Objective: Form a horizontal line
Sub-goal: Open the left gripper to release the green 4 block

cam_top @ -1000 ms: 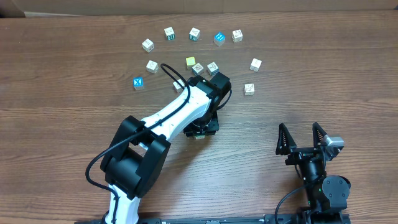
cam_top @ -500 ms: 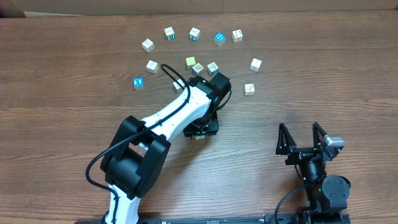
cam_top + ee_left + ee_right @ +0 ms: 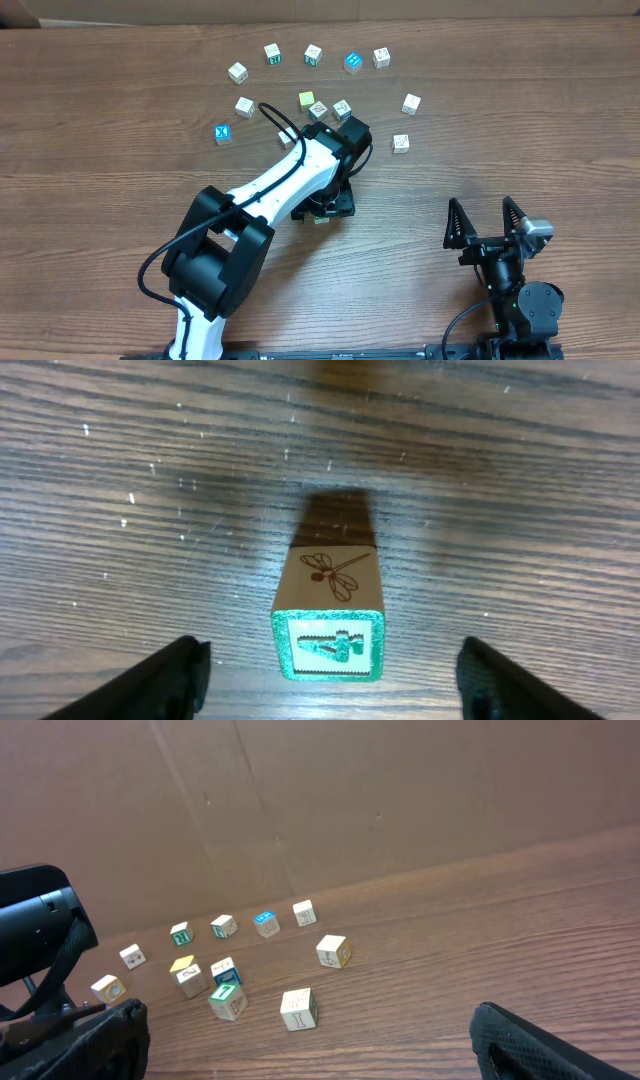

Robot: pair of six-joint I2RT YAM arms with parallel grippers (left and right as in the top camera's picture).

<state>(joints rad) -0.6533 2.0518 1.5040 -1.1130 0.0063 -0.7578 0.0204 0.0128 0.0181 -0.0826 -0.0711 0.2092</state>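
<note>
As left gripper (image 3: 330, 682) straddles green-edged cube (image 3: 328, 615), fingertips (image 3: 175, 675) cropped — overhead, nearly hidden

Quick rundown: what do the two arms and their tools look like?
Left arm: white links, black joints, a black cable looped along it; left tool black. Right arm: all black, grey block at its wrist; right tool has two black tapered fingers.

At lower centre of the left wrist view, the green-faced cube (image 3: 327, 622) bears what reads as a 4 (a dragonfly drawing sits on its top). Overhead, left of middle, the blue cube (image 3: 222, 133) shows a white X. Low in the right wrist view, a white cube (image 3: 298, 1008) carries an I.
</note>
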